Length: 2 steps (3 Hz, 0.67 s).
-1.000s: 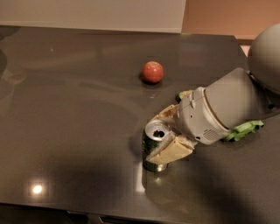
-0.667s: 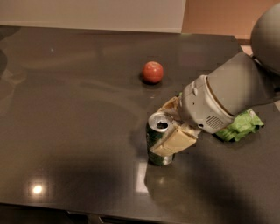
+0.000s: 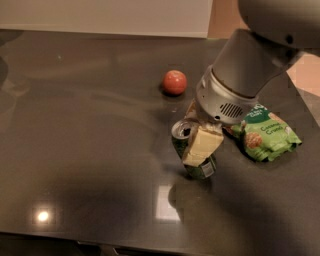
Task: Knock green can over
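Green can (image 3: 200,169) sat a bit nearer than mid-table, on the dark glossy table (image 3: 75,165). It was tipped off vertical, with its silver top leaning left and its base apparently on the surface or only just off it, so not knocked over yet.

The gripper (image 3: 194,136) was right on it. One cream finger (image 3: 202,145) lay flat across the near side of the can, and the other finger (image 3: 191,109) peeked out behind the rim. To me it looked closed on the can, pinching it from front and back, not just nudging it.

That was my worry. With a pinch that firm, the can might get carried or dragged along instead of toppling. If it got released at that small a lean, it could rock back upright. Once down, a slim can rolls, and the slick top had nothing to stop it short of the near edge.

Just right of the can, near the grey wrist (image 3: 225,100), lay a bright green snack bag (image 3: 267,132), so a wide sweep could shove it. Farther back-left sat the orange-red ball (image 3: 175,82), well apart, with the pale wall (image 3: 100,15) behind.
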Available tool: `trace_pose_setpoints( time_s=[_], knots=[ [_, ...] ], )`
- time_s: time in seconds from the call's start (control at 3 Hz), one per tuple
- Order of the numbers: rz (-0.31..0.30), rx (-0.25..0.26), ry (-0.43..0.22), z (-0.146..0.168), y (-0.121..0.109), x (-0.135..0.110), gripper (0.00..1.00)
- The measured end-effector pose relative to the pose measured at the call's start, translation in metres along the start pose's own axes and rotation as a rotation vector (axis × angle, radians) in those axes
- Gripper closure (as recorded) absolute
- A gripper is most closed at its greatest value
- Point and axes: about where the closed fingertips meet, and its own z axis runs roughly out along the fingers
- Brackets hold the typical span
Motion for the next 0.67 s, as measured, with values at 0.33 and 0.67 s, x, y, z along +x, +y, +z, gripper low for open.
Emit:
trace_pose_setpoints(
  time_s=[0.33, 0.67],
  knots=[
    [-0.048, 0.002, 0.173, 0.0089, -0.0089, 0.007, 1.0],
    [-0.095, 0.022, 0.297, 0.0177, -0.0146, 0.006, 1.0]
  ],
)
